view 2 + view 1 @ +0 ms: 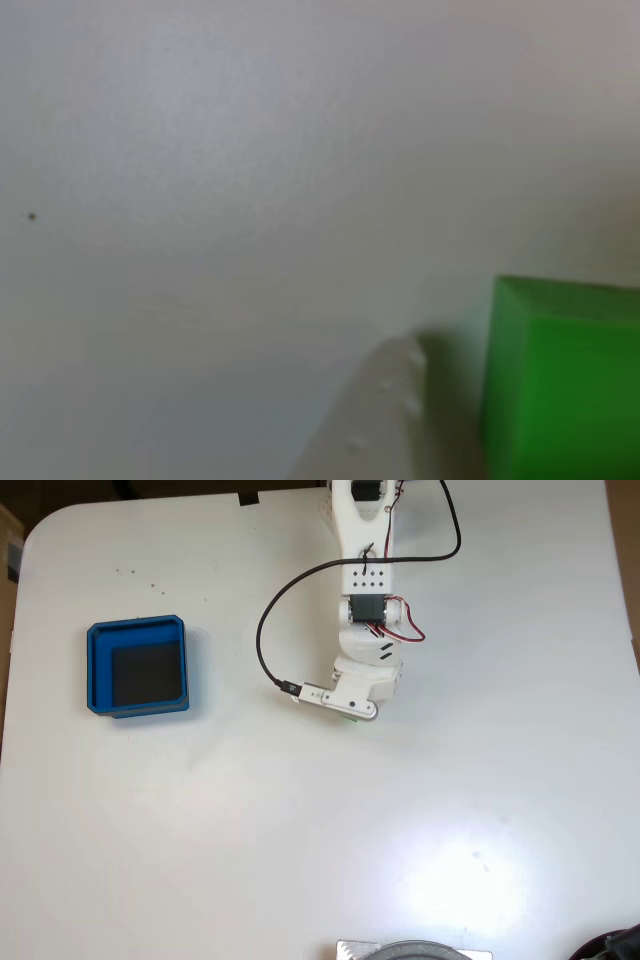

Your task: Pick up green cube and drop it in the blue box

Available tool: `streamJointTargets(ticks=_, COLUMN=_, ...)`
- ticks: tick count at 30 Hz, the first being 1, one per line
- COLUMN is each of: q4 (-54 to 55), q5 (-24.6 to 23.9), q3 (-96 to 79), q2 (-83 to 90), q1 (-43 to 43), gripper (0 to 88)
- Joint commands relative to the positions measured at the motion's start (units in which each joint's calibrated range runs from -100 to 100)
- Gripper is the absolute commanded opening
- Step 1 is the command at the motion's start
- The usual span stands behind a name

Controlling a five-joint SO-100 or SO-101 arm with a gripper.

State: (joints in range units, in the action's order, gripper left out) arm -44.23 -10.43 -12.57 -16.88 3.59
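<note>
Fixed view, looking down: my arm [365,590] enters from the upper centre of the frame and reaches downward over the white surface [320,830], with a black cable [262,640] looping off its left side and red wires at the wrist joint. My jaws [356,716] sit just right of frame centre, low over the surface. A faint trace of green shows at their lower edge, which is the green cube [353,720], almost wholly covered by my wrist housing from this angle. The blue box [96,670] rests at the left of the frame, well apart from my jaws; its dark inner floor is bare and its thick blue walls show clipped corners. A grey round object [415,950] is cut off by the bottom edge of the frame. Other view, close and blurred: the green cube [565,385] occupies the lower right of the frame, resting on the surface [250,150]. One pale finger [385,420] rises from the bottom edge just left of the cube, its tip close beside the cube's left face; contact cannot be confirmed because of the blur. My jaws are apart, though I cannot tell whether they are closing, since the second finger is out of frame. A small dark speck [32,215] marks the surface at mid-left.
</note>
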Motion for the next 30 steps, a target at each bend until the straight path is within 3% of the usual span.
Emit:
streamJointTargets(ticks=1, q4=0.89, q5=0.15, q3=3.33, q2=0.74, q1=0.38, gripper=14.0)
streamJointTargets(ticks=13, q4=0.49, q5=0.15, q3=3.15, q2=0.99, q1=0.53, gripper=2.3)
streamJointTargets(ticks=30, q4=0.49, q5=0.10, q3=3.24, q2=12.95, q1=2.52, gripper=1.8)
